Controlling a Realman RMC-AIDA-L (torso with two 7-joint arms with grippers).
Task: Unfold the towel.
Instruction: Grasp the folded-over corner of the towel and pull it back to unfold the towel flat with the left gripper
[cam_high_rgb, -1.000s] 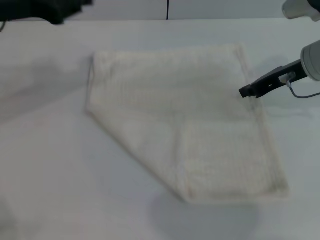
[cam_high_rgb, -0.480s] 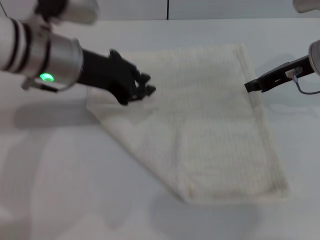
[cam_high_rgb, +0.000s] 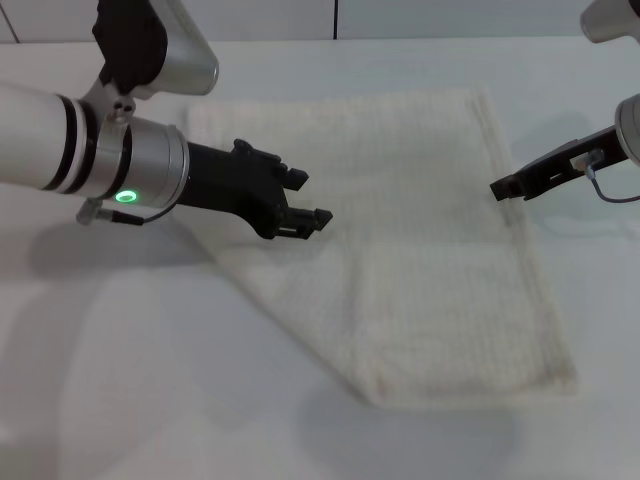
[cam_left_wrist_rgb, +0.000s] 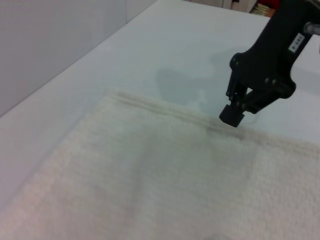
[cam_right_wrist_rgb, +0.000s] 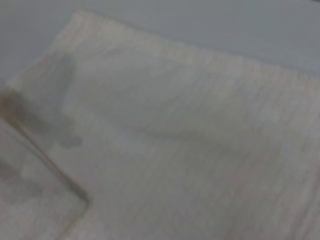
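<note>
Your left gripper hovers over the towel's left part, fingers spread apart and holding nothing. The towel lies flat in the middle of the white table, one corner folded over. Your right gripper sits at the towel's right edge; you cannot tell whether it is pinching.

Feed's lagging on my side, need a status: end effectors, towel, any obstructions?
Left end effector open, over towel's left part. Right end effector at its right hem. Towel flat, still folded. Nothing in the way.
</note>
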